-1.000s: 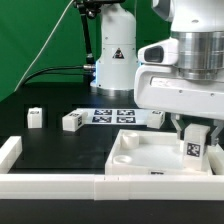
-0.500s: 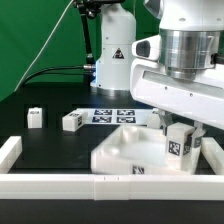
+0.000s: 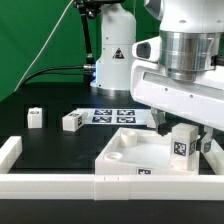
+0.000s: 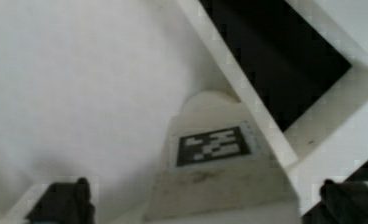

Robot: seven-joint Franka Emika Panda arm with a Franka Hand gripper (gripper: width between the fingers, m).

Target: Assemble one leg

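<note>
Nearest the camera in the exterior view, a low white rail [image 3: 60, 183] runs along the front edge of the black table [image 3: 50, 145], with a short side piece [image 3: 9, 152] running back at the exterior view's left. Just behind it sits the large white tray-like piece [image 3: 130, 152], tilted, a round socket [image 3: 121, 155] visible at its near corner and a small tag on its front wall.

Over the tray's right part hangs the gripper [image 3: 183, 135], under the bulky white wrist housing. A leg [image 3: 184, 143], tag facing the camera, sits between the fingers; in the wrist view the same leg [image 4: 213, 142] shows as a white block with its tag, between the 2 dark fingertips [image 4: 60, 198] at either side (whether the pads actually press on it I cannot tell). The leg stands above the tray's interior, near its right wall.

Farther back on the table lie 3 loose legs, one [image 3: 72, 121] near the middle and one [image 3: 35, 117] toward the exterior view's left, well apart from the tray, and a third at the marker board's right end, partly hidden by the gripper. To the right of the first 2 lies the marker board [image 3: 112, 115], flat. The arm's white base [image 3: 112, 50] rises beyond it, with black cables [image 3: 45, 72] trailing left before a green backdrop [image 3: 35, 35].
</note>
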